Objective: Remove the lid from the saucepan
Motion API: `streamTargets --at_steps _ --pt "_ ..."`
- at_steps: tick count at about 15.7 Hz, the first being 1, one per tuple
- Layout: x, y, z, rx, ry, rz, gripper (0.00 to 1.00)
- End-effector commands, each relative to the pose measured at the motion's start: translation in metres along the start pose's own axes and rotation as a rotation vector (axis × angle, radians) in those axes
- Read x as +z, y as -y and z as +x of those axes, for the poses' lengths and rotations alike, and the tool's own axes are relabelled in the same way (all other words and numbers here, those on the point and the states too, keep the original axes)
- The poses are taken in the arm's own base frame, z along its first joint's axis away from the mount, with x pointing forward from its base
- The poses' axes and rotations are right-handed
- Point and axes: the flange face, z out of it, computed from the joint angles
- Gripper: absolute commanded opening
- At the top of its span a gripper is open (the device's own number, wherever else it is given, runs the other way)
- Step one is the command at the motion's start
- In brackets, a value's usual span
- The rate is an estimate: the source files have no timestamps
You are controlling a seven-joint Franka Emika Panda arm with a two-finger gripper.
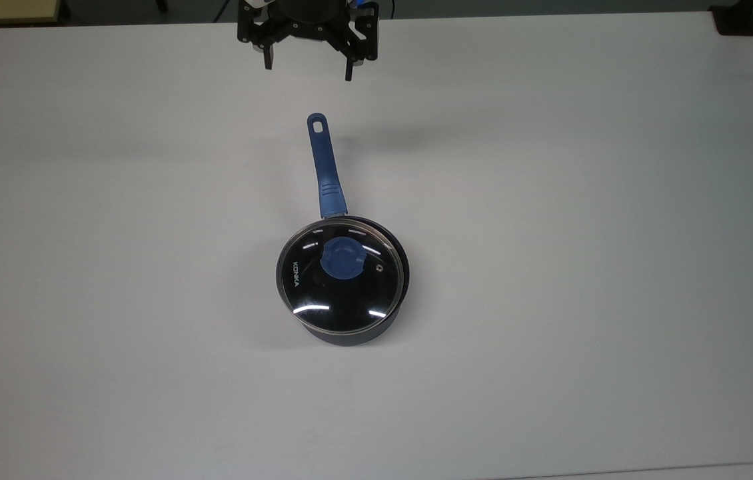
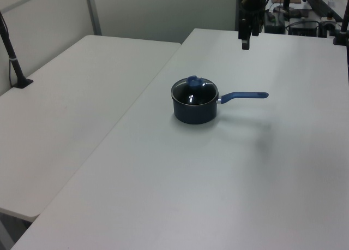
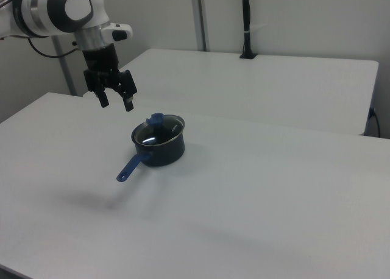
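Observation:
A dark saucepan (image 1: 356, 333) (image 2: 194, 112) (image 3: 161, 152) stands on the white table (image 1: 583, 233), its long blue handle (image 1: 325, 167) pointing toward the top view's upper edge. The clear glass lid (image 1: 340, 277) (image 3: 159, 128) with a blue knob (image 1: 343, 259) (image 2: 192, 81) (image 3: 156, 119) rests on the pan, shifted slightly toward the top view's left. My gripper (image 1: 308, 69) (image 2: 245, 42) (image 3: 116, 102) hangs open in the air beyond the handle's end, well above the table and apart from the pan, holding nothing.
A second white table (image 2: 71, 97) (image 3: 274, 78) adjoins this one. Black posts (image 2: 13, 59) (image 3: 246, 23) are clamped at its edge. Cluttered equipment (image 2: 305, 10) sits beyond the far end in the left view.

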Motion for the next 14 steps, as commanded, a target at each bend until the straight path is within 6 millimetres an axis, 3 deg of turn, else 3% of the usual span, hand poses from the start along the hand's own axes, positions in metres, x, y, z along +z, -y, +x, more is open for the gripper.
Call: streamTargets --at_steps 1,8,12,14 --pt "0.003 -0.004 -0.004 0.002 -0.006 -0.007 1.0" --pt "0.007 -0.001 -0.002 -0.002 -0.005 -0.007 1.0" --pt "0.018 0.006 0.01 -0.023 -0.019 0.002 1.0" --pt "0.024 0.011 0.027 -0.037 -0.071 0.013 1.0"
